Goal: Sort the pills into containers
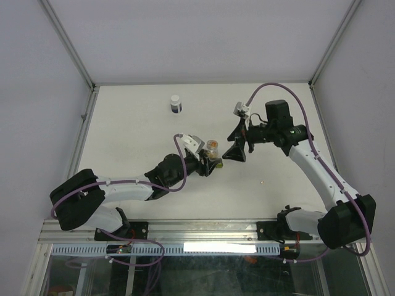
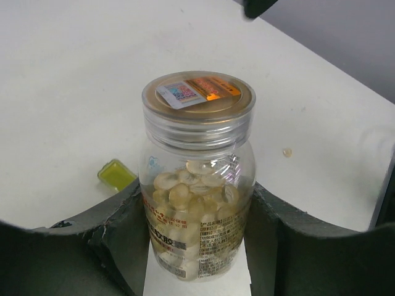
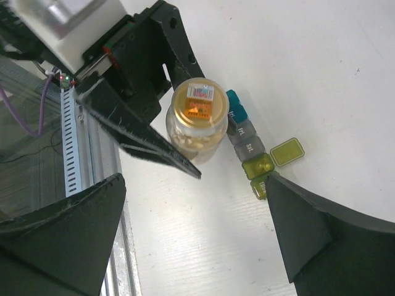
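- Mid-table, pinched upright between the dark padded fingers of the left gripper (image 2: pixel 196 191): a clear plastic bottle (image 2: pixel 197 148) with a gold screw cap (image 2: pixel 199 92), cap on, roughly half full of pale cream, roundish pills (image 2: pixel 191 197).
- On the table, well below the raised bottle: the containers (image 3: pixel 247 139), a short strip of joined small translucent cube compartments, with teal, grey and yellow-green showing and a yellow-green flap (image 3: pixel 287 152) lying open at one end. Not touching the bottle.
- Above the bottle, the right gripper (image 3: pixel 194 182), jaws spread wide, nothing between them.
- Loose on the white table (image 1: pixel 136 135), toward the near edge and right of centre: one stray pale pill (image 1: pixel 263 182), well apart from the strip.
- Near the far edge, left of centre: a dark bottle with a white cap (image 1: pixel 176 103), apart from everything else.
- Probable next step: a grip and twist on the gold cap by the spread jaws.
- First hazard: the bottle turning or slipping inside the left pinch, given a smooth round wall and any off-centre bite on the cap.
- Second hazard: the light strip nudged out of line by a descending finger or the bottle's base, if the bottle is lowered.
- Third hazard, once uncapped: a hasty tilt spilling many small round pills at once, past the tiny compartments and rolling toward the table's near edge, like the one already astray.
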